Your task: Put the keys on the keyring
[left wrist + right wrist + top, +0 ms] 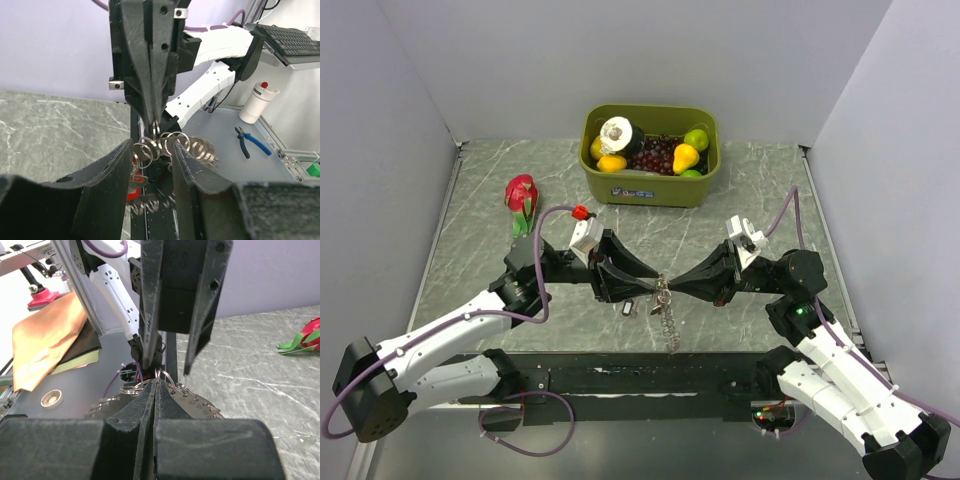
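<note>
Roughly at the middle of the grey marbled worktop (pixel 480 250), the two arms meet tip to tip, with the keyring (pixel 667 318) hanging between them. The right claw (pixel 672 287) is pressed fully together and pinches one loop at the top of the ring; in its own wrist view the two fingers (pixel 135 410) meet with no gap, the wire caught at their tips. The left claw (pixel 652 291) stands partly apart, holding nothing. Seen from its wrist, its fingers (pixel 107 175) sit on either side of the ring's silvery coils, just below the point where the right claw pinches. From above, the rest of the ring dangles as a chain-like strand toward the near edge of the worktop. Low between the left fingers a blurred red key head (pixel 131 193) shows among the coils; the other keys cannot be made out. A green bin (pixel 650 190) of fruit stands well apart at the far side.
</note>
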`<state>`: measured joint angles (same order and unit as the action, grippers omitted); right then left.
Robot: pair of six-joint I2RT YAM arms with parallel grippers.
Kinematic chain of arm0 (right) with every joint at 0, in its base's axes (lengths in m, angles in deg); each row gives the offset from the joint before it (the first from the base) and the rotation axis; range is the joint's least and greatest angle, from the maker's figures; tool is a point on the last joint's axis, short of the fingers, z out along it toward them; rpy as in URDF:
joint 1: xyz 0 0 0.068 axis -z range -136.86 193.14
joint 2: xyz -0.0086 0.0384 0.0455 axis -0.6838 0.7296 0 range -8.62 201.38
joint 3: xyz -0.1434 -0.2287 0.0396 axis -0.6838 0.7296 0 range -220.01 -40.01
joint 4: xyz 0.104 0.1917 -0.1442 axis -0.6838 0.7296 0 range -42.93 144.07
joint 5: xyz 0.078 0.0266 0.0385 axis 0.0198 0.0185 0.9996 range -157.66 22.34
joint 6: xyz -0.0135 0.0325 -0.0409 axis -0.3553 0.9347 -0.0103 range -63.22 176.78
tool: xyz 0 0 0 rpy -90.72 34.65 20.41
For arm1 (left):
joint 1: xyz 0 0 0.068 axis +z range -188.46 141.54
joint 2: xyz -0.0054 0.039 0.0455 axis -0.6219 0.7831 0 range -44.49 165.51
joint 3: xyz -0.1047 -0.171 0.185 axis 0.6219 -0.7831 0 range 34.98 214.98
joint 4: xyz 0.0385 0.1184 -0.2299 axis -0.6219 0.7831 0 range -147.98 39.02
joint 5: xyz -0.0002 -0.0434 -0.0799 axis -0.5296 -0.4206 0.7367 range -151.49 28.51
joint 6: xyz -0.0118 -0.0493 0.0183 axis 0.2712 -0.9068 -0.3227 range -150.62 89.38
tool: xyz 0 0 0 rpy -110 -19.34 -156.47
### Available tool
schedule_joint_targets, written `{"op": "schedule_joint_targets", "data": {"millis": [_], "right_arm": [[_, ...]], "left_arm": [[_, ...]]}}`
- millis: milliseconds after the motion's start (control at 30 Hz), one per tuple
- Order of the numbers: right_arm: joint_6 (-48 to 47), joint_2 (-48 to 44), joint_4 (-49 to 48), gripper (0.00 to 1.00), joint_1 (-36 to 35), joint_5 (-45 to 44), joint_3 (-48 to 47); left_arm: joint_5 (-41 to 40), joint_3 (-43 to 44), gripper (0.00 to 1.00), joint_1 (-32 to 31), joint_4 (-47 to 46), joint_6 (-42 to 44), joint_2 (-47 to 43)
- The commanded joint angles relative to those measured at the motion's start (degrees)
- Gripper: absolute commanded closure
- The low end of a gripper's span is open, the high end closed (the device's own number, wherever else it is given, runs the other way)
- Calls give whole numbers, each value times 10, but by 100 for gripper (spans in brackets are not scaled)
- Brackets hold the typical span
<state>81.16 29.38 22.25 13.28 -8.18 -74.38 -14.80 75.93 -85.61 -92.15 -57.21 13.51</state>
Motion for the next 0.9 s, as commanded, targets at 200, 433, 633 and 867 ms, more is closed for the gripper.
{"op": "schedule_joint_targets", "data": {"millis": [200, 433, 633, 867], "right_arm": [[4, -2, -47, 100, -4, 4, -3], [0, -6, -40, 100, -3, -8, 0], [-5, -11, -8, 100, -4, -46, -4], [-7, -22, -1, 100, -4, -80, -2]], "left_arm": [[5, 30, 56, 1, -9, -2, -23], [13, 47, 58, 0, -13, -18, 1], [-5, 54, 62, 0, 16, -17, -2], [-11, 35, 67, -7, 30, -22, -15]]}}
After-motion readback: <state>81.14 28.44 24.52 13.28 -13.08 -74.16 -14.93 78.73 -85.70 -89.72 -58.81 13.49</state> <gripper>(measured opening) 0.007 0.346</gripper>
